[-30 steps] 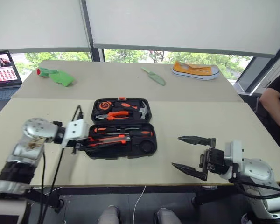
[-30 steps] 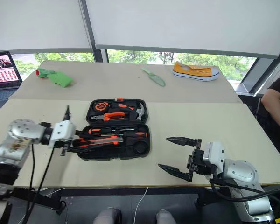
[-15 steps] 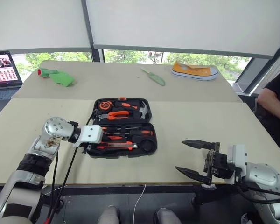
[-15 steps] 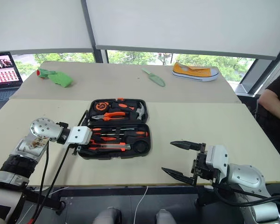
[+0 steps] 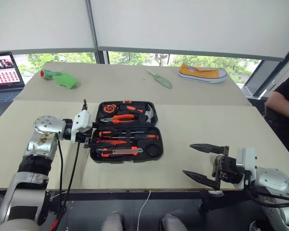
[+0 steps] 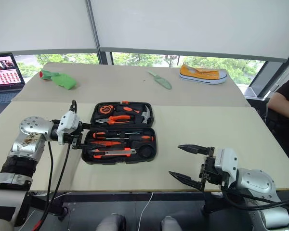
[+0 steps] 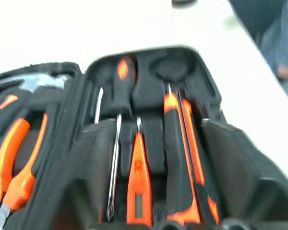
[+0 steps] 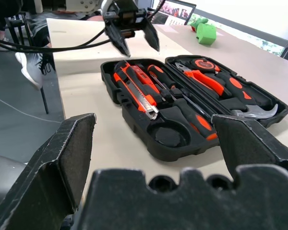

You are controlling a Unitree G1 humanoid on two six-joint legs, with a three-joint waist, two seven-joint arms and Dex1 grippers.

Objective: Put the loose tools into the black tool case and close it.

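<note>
While the flat black moulded-plastic tool case lies open mid-table, lid unclosed, the job stands part done. Nearest: right gripper, black fingers spread wide, empty, at the front edge. Left gripper, fingers parted, empty, beside the case's left end. Orange-and-black handled screwdrivers and utility knife sit slotted. Beyond: green trowel, yellow canvas shoe.

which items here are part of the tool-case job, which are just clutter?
Job:
- black tool case, lying open
- tools in its slots: screwdrivers, knife-like tool
- left gripper, empty at the case's left end
- right gripper, open, off to the case's right

Clutter:
- green trowel
- yellow shoe
- green object
- laptop
</note>
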